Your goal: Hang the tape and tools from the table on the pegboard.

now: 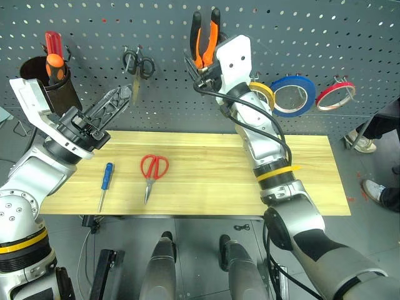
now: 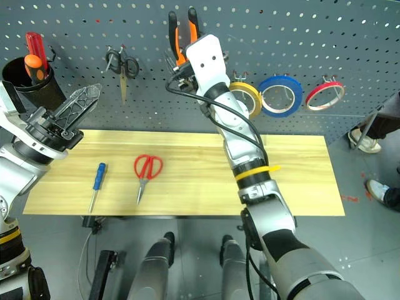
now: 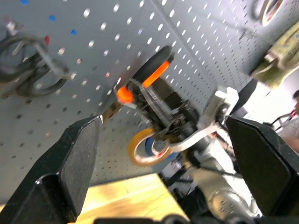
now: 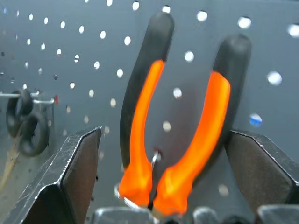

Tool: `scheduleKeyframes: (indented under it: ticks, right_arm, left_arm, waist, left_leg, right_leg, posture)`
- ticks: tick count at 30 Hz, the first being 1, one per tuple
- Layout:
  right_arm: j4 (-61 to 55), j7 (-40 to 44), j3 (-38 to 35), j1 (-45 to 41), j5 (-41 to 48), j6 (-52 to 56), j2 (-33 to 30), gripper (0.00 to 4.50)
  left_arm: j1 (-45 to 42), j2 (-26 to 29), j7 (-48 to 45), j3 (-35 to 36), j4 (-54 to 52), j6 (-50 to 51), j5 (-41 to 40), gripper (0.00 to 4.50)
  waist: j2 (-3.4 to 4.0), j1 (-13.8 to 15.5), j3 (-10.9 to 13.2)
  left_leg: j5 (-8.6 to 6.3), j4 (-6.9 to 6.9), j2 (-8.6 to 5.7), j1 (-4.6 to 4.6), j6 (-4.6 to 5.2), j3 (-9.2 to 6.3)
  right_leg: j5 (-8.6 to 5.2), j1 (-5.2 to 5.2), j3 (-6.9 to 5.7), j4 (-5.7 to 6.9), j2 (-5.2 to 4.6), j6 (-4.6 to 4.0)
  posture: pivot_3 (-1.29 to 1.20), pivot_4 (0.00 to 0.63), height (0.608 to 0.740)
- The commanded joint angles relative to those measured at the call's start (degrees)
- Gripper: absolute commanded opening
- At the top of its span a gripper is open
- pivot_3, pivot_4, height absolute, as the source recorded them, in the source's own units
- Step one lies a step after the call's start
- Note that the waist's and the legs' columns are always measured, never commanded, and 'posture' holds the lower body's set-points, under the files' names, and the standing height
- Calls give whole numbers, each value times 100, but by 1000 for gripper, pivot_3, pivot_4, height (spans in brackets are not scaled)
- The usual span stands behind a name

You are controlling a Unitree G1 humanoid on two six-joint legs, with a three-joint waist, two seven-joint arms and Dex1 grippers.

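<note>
Now pliers (image 4: 173,126) on pegboard (image 1: 300,37) hook, between right pincer (image 4: 163,177) spread fingers.

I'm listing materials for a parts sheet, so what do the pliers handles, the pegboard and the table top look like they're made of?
Pliers handles: likely rubbery plastic, matte orange and black, softly rounded grips. Pegboard: probably painted metal or hardboard, flat dark grey with an even grid of holes; which one is unclear. Table top: wood, pale yellowish planks with visible grain lines and a low sheen.
</note>
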Motion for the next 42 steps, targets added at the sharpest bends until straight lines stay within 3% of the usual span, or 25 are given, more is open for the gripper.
scheduleKeyframes:
  ticks: [1,9,15,20,23,38,42]
  right_arm:
    - [-1298,701,-41,462,555,845,-319,4458]
    - [-3587,2215,-113,1537,2065,3199,-1544,4458]
    - [-4103,3081,-171,2128,3010,4080,-2146,4458]
    - [-4002,4157,53,2581,3179,3828,-2668,4458]
    - [-3897,4424,193,2623,3078,3619,-2729,4458]
    - [-4170,4297,292,2734,2926,3507,-2731,4458]
    - [-4200,4280,295,2728,2916,3510,-2730,4500]
  left_arm:
    - [456,139,-358,-165,-301,-64,617,4500]
    - [1247,10,-90,-1139,-464,-734,3051,4500]
    - [1503,-466,1227,-1951,-895,-458,4411,4500]
    - [1537,-1115,2206,-2498,-737,-63,5352,4500]
    - [1522,-1230,2202,-2714,-428,-4,5747,4500]
    - [794,-1829,1571,-2890,1468,-104,6575,4500]
    - [752,-1828,1299,-2974,1619,-117,6702,2735]
  waist:
    - [1,3,0]
    - [1,1,0]
    - [-1,-22,-2]
    - [-1,-4,-2]
    - [-1,-35,-2]
    - [-1,-40,-2]
    - [-1,-50,-2]
  left_leg:
    - [0,0,-1,0,0,0]
    - [2,-1,0,2,-2,1]
    - [4,7,1,4,1,0]
    - [4,17,0,5,2,-3]
    - [5,22,-1,8,3,-4]
    - [20,21,-6,14,18,-10]
    - [20,22,-6,16,18,-11]
  right_leg:
    - [0,2,0,0,-2,0]
    - [-1,2,0,0,0,-1]
    - [-4,8,2,-3,1,0]
    - [-4,16,1,0,2,1]
    - [-13,19,2,-1,3,16]
    - [-19,27,0,3,-1,31]
    - [-21,28,0,6,-1,36]
  posture:
    - [193,315,740]
    - [169,319,740]
    - [149,334,740]
    - [136,345,740]
    - [126,352,740]
    - [71,362,740]
    - [68,363,740]
